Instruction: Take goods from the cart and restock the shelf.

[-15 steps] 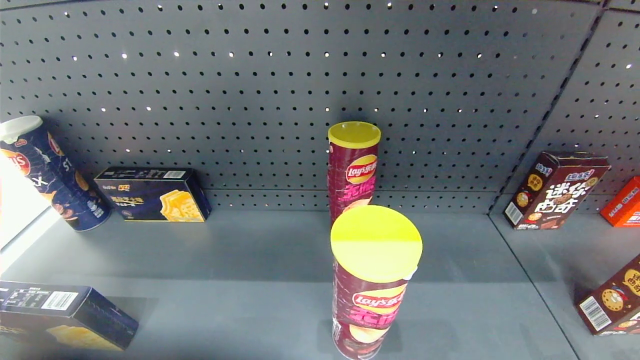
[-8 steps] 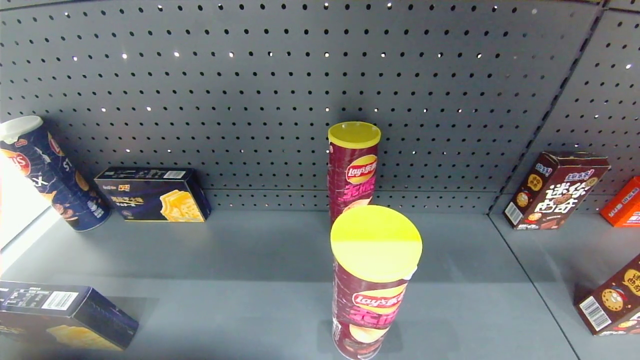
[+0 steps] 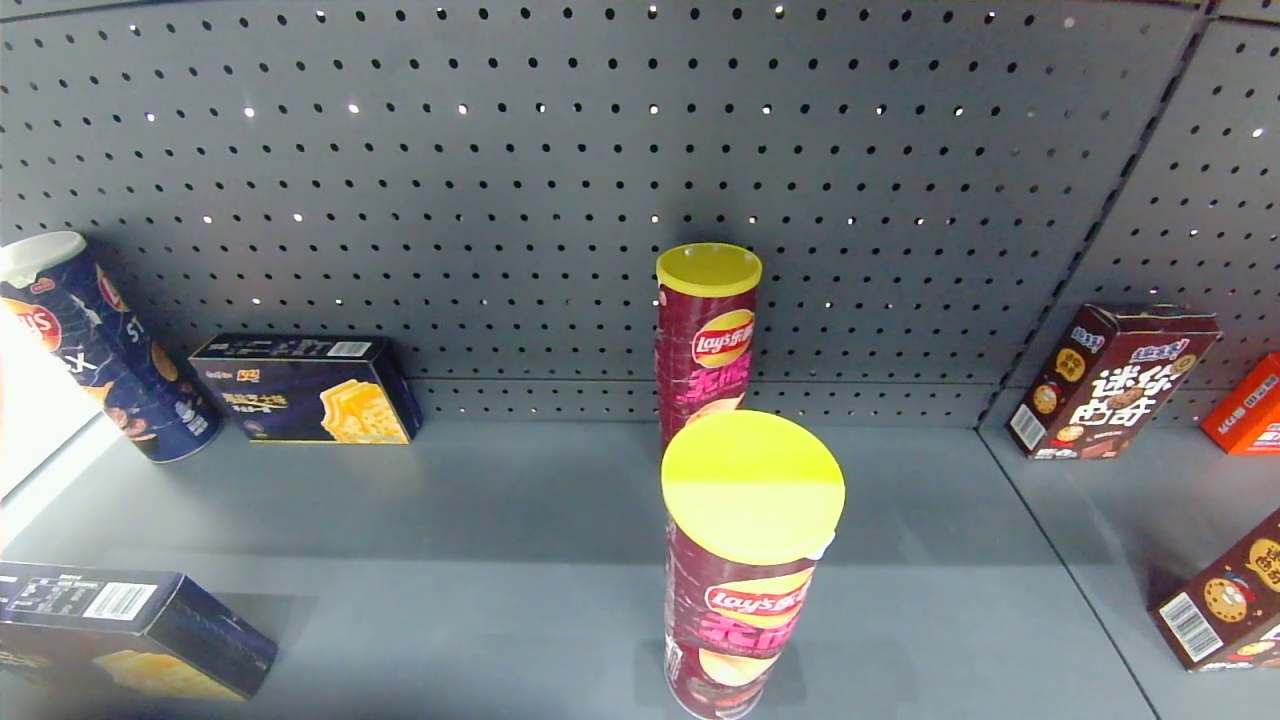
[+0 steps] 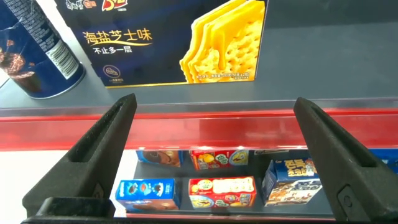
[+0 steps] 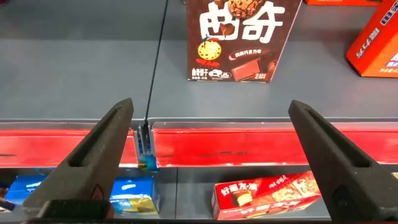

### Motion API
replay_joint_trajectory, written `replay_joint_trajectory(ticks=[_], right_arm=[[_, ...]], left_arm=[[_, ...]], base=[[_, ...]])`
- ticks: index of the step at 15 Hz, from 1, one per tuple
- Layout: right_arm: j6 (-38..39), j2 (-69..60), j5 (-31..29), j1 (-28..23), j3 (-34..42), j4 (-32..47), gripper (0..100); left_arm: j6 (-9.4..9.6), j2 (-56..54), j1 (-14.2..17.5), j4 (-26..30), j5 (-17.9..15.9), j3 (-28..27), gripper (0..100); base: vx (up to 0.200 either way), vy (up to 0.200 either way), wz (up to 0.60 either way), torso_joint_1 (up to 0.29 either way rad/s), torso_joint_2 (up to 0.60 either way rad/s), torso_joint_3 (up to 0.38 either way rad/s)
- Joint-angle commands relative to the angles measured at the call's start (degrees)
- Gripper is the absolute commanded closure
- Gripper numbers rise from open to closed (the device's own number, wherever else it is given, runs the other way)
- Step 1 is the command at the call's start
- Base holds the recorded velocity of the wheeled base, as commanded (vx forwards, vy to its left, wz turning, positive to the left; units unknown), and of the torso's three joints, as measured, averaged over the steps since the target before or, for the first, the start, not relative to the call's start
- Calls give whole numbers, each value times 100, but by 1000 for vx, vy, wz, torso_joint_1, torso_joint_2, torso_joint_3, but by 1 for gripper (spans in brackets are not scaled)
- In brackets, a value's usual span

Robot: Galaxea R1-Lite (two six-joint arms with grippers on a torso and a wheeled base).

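Shelf (image 3: 500, 520): we are logging two maroon chip cans with yellow lids, both standing upright. The front chip can (image 3: 745, 590) is sitting near the shelf's front. The rear chip can (image 3: 706, 340) is standing right behind it, against the pegboard wall.

Left claw (image 4: 214, 102): we are seeing its fingers spread wide apart. It is hanging just outside the red shelf edge (image 4: 205, 127). A cracker box (image 4: 180, 40) and a blue can (image 4: 37, 50) are standing on the shelf beyond that edge, apart from the fingers.

Right claw (image 5: 209, 104): its fingers are also spread wide apart. A cookie box (image 5: 239, 40) and an orange box (image 5: 376, 37) are standing beyond it, untouched.
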Motion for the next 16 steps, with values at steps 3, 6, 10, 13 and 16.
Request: replay_joint_trajectory(ticks=[3, 6, 10, 13, 16], right_arm=[[0, 10, -2, 4, 0, 1, 0], [0, 10, -2, 4, 0, -16, 0], [0, 10, -2, 4, 0, -7, 0], [-17, 10, 25, 4, 0, 1, 0], [-9, 10, 25, 4, 0, -7, 0]], left_arm=[[-27, 11, -6, 2, -45, 0, 0], [-273, 11, 3, -7, -18, 0, 0], [-317, 11, -6, -7, -27, 0, 0], [-326, 11, 3, -7, -27, 0, 0], [-326, 11, 3, -7, -18, 0, 0]], base=[[0, 0, 0, 0, 0, 0], [0, 0, 0, 0, 0, 0], [0, 0, 0, 0, 0, 0], [0, 0, 0, 0, 0, 0], [0, 0, 0, 0, 0, 0]])
